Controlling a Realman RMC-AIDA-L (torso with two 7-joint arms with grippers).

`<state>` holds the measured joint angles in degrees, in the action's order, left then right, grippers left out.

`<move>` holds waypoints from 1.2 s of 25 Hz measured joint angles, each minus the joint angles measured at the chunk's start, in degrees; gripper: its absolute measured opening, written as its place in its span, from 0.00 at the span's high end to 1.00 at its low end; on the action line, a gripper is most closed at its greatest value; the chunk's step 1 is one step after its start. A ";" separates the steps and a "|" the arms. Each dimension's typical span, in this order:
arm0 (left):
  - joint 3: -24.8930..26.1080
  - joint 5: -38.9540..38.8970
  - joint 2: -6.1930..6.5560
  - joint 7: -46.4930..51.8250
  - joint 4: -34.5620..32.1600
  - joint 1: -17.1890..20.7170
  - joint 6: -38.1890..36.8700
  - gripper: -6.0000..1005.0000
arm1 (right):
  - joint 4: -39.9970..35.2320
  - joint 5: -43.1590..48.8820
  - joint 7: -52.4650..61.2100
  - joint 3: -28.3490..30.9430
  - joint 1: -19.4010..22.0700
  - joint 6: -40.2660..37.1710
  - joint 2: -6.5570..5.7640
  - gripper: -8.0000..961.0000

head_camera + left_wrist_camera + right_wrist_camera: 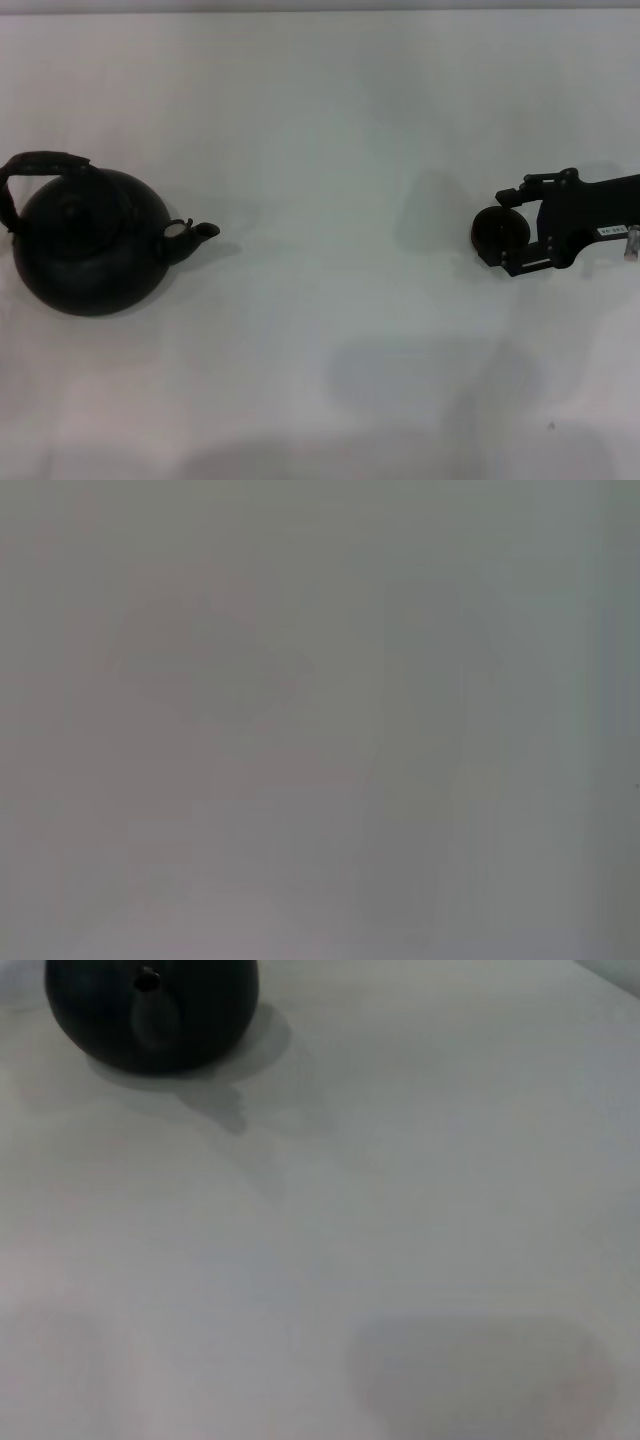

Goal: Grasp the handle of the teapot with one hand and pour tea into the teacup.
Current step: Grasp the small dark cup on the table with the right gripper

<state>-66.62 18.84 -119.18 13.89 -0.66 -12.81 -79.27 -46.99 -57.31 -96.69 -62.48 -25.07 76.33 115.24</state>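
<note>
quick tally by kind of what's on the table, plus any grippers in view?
teapot: 1
teacup: 1, at the right gripper
grippers in view: 1 (right); left gripper not in view
Total: 2 objects on the table, 1 gripper

In the head view the teapot [88,243] sat against the left edge, which cut off the outer end of its handle [40,165]. The right gripper [508,232] reached in from the right edge, so its arm ran out of the picture, and its fingers covered part of the teacup [497,233]. The left wrist view showed only a blurred grey surface with faint shadows. In the right wrist view the teapot's [150,1010] upper half, lid and handle were cut off.
</note>
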 joint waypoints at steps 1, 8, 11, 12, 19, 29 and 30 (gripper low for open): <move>0.00 -0.01 0.00 0.00 0.02 0.00 0.00 0.15 | 0.21 0.08 0.01 -0.01 -0.04 -0.27 0.03 0.11; 0.00 -0.03 0.00 -0.08 0.14 -0.02 0.00 0.15 | 1.00 0.17 -0.20 -0.43 -0.20 -1.50 0.07 0.11; 0.00 -0.03 0.00 -0.10 0.14 -0.02 0.00 0.15 | 1.10 0.18 -0.26 -0.62 -0.22 -1.61 0.07 0.11; 0.00 -0.03 0.00 -0.10 0.14 -0.02 -0.01 0.15 | 1.11 0.19 -0.29 -0.63 -0.23 -1.61 0.07 0.11; 0.00 -0.04 0.00 -0.10 0.13 -0.02 -0.01 0.15 | 1.15 0.19 -0.41 -0.73 -0.24 -1.63 0.07 0.11; 0.00 -0.03 0.00 -0.10 0.13 -0.02 -0.01 0.15 | 1.55 0.12 -0.42 -1.39 -0.24 -1.73 0.06 0.11; 0.00 -0.03 0.00 -0.10 0.13 -0.02 -0.01 0.15 | 1.59 0.07 -0.43 -1.39 -0.24 -1.74 0.06 0.11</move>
<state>-66.62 18.80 -119.18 13.80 -0.53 -12.83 -79.28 -45.41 -57.24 -97.12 -63.87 -25.31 74.59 115.30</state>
